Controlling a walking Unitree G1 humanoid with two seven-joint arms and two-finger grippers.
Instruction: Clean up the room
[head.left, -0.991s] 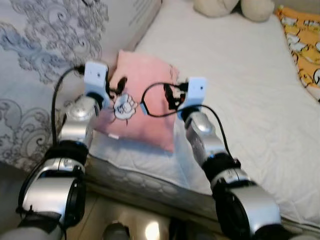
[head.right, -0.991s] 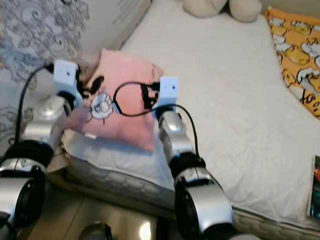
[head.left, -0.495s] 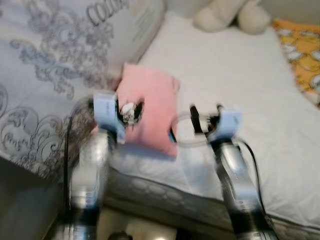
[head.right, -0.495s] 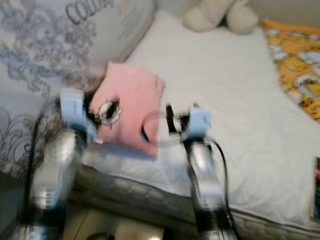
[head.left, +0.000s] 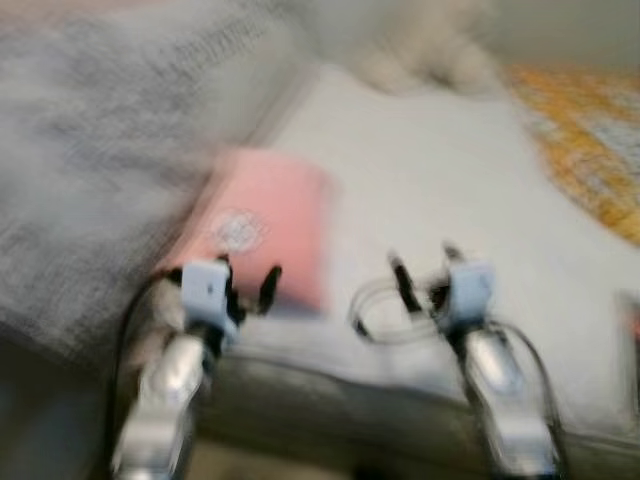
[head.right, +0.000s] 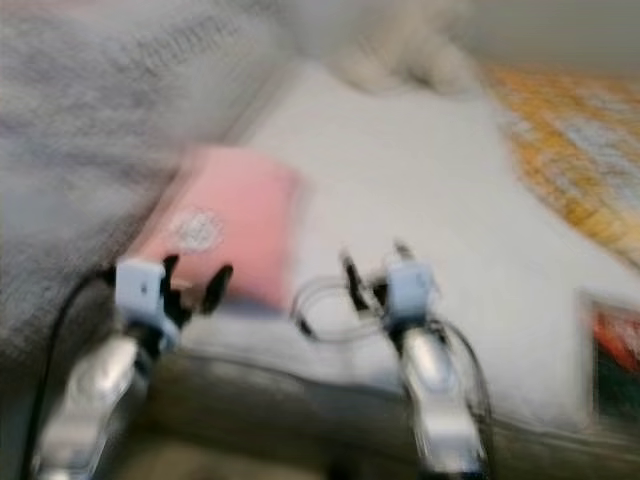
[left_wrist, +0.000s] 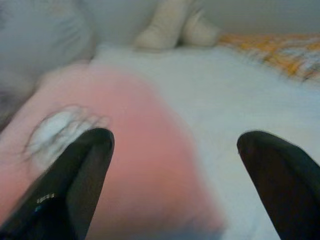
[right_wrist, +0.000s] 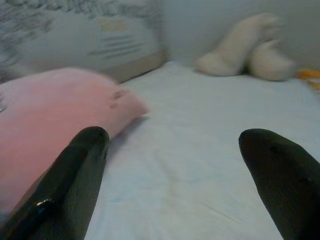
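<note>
The pink pillow (head.left: 265, 225) lies at the bed's (head.left: 430, 190) near left corner, against the grey patterned bedding (head.left: 100, 150). The left gripper (head.left: 248, 290) hangs just near of its near edge, fingers spread wide and empty. The right gripper (head.left: 422, 278) is over bare sheet to the right, also wide open and empty. A cream plush toy (right_wrist: 247, 47) sits at the far end, an orange blanket (head.left: 590, 150) far right. The head views are smeared, so any reach now risks missing the pillow. No writing is legible.
</note>
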